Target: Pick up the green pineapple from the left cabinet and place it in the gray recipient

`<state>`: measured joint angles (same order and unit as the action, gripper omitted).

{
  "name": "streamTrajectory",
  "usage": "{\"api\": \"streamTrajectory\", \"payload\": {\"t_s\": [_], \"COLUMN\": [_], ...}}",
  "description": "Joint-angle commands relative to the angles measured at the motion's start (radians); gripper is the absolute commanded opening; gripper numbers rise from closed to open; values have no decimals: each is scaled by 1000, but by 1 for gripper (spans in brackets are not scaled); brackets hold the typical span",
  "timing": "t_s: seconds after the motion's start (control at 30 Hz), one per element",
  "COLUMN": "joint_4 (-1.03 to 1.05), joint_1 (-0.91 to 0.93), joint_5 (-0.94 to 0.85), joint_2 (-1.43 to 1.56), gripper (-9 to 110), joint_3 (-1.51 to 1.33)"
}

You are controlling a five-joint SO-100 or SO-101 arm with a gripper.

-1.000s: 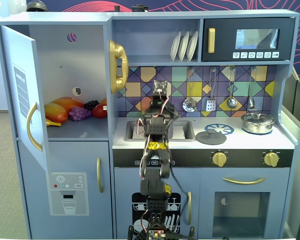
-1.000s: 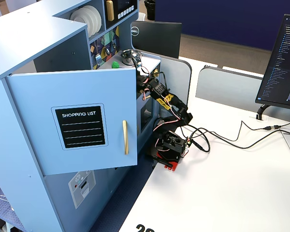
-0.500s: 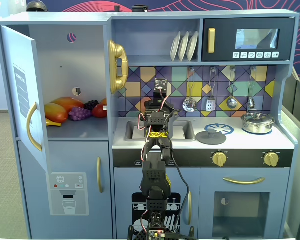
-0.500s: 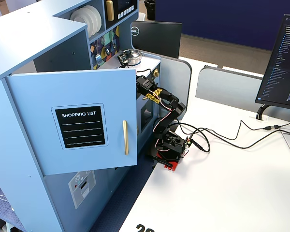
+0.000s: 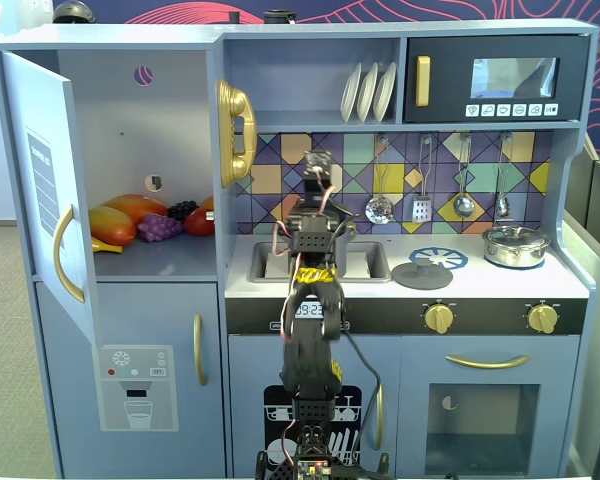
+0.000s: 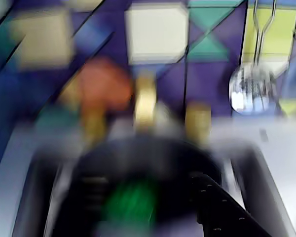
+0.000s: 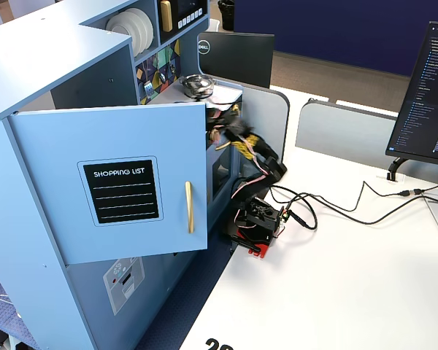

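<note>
Fixed view: left cabinet (image 5: 130, 150) door open, arm over sink, tool (image 5: 318, 165) state indeterminate, wrist view: blurred green pineapple (image 6: 130, 202) low inside gray recipient (image 6: 138, 163), axis unreadable, other fixed view: cabinet door (image 7: 124, 182) swung open, pineapple hidden.

Frontal and side fixed views of the left cabinet (image 5: 130, 150); close, blurred wrist view.

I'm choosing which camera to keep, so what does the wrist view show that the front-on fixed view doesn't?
Only the wrist view, though blurred, shows a green blob inside a dark round pot below the camera. Only the front fixed view shows the open left cabinet with fruit on its shelf, the microwave and the steel lidded pot. Both show the patterned backsplash and hanging utensils.
</note>
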<state>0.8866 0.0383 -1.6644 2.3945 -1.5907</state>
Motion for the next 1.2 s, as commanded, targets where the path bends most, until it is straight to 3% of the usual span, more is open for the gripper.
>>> {"api": "streamTrajectory", "payload": {"t_s": [0.0,0.07,0.17,0.4,0.57,0.77,1.17], "joint_4": [480,634,661,465,318,173,644], "joint_1": [0,9,11,-35,-75,-83,-2], "joint_5": [-57,9,97,179,311,273,124], "joint_2": [158,222,353,589,535,545,784], "gripper": [0,0,0,0,0,0,6], "joint_3": [160,67,-212,-873,-1108,-1364,-1410]}}
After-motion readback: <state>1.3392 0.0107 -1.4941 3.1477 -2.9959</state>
